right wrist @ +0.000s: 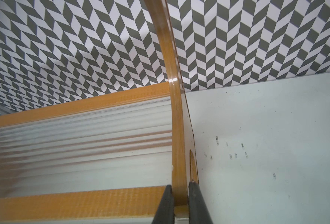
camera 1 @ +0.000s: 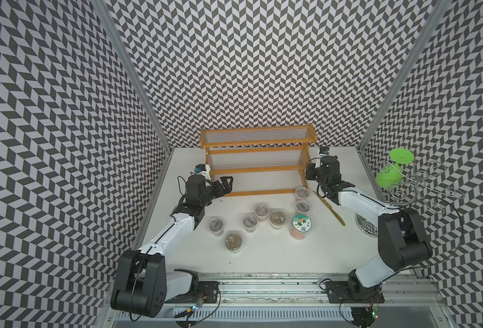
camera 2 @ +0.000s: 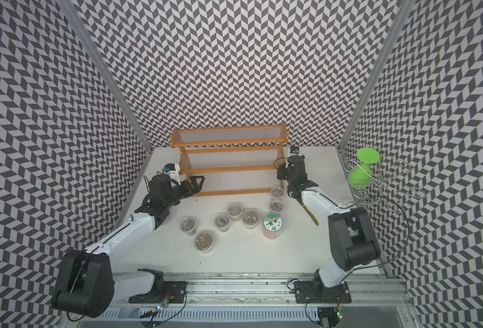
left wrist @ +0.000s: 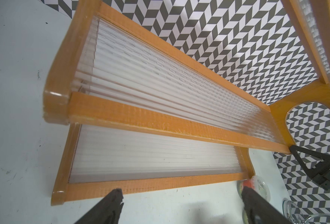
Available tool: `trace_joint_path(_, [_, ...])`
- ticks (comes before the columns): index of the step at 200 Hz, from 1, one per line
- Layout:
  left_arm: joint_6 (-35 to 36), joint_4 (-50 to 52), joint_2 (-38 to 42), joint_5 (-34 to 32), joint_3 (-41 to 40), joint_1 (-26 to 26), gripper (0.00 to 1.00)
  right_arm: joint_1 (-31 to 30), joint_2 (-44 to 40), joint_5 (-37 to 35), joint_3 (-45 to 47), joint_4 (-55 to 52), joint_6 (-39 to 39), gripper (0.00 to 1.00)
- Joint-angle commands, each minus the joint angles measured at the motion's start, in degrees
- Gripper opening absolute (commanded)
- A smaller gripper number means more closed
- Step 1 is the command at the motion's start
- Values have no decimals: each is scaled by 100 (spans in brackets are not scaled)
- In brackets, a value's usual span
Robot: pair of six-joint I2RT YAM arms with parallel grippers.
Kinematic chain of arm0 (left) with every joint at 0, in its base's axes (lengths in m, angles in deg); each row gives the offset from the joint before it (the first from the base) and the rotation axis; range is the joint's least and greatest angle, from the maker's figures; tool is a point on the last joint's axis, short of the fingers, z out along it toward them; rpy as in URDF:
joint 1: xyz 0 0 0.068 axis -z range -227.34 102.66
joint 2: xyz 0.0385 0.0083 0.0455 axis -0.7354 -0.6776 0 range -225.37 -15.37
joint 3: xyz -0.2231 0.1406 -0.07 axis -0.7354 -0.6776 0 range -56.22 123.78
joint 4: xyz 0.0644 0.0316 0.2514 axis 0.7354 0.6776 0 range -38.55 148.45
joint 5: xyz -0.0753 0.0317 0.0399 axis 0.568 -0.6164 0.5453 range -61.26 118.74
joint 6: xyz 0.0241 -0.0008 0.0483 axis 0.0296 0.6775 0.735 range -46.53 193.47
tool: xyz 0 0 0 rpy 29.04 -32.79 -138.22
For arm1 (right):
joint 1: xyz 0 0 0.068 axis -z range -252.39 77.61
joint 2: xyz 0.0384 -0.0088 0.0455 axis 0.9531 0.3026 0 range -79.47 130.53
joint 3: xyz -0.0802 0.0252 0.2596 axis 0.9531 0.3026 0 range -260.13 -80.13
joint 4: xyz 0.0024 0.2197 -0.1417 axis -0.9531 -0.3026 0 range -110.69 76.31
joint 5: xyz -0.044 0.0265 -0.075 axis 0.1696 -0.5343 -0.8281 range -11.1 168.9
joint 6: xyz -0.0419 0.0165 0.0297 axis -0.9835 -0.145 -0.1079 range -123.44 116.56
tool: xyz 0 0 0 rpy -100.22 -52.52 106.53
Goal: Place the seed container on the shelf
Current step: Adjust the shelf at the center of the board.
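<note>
Right wrist view: the right gripper is clenched on the shelf, its two fingers pinching the upright wooden end panel from either side, apparently to steady the rack. Left wrist view: the left gripper is released and empty, its jaws spread wide over the white tabletop just in front of the lowest tier. In both top views all three ribbed translucent tiers are bare, so no container is on the shelf yet. Count, in a top view: seven small clear lidded seed cups, all upright on the table in front of the shelf. Two stand in line just beside its right front foot and five form a loose cluster at mid-table, one pair of these touching or nearly so. There is also one larger jar with an illustrated lid and orange contents, one yellow flat strip, and one silver wire stand carrying one inverted green goblet. One shiny metal dish is mostly hidden beneath the right arm. Which cup the task intends cannot be told. Handling, as judged: each cup is light, thin-walled and fairly stiff, with smooth sides that may slip and a lid that may lift. Hold is best taken across the wall below the lid rim, with gentle closure. The outlying cups nearest the left gripper offer the clearest approach.
</note>
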Motion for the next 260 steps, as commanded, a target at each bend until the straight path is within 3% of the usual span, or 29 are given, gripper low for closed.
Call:
trace_joint_path(1, [51,17,-56,37,246,13,100,-31,259,104,-306,-28,279,11])
trace_joint_path(38, [208,270,18,-258,321,-13,100,10,289,42,-349,5,-206,13])
trace_joint_path(118, [664,608,671,-411,246,-119,100,578,55,1841,-179,-27,-1464,11])
trace_joint_path(168, [810,858,896,-63,134,-119,100,655,187,2239,-371,-200,-1675,13])
trace_joint_path(200, [752,1013,1104,68,50,-119,100,672,113,2139,-687,-670,-1355,34])
trace_joint_path(220, [724,1128,1230,232,25,-101,100,683,-220,2073,-611,-759,-1097,35])
trace_joint_path(234, [720,1178,1323,405,-19,-52,100,681,-532,2060,-427,-719,-958,46])
trace_joint_path(260, [710,1389,1482,560,-146,37,100,682,-1195,2312,112,-592,-463,48])
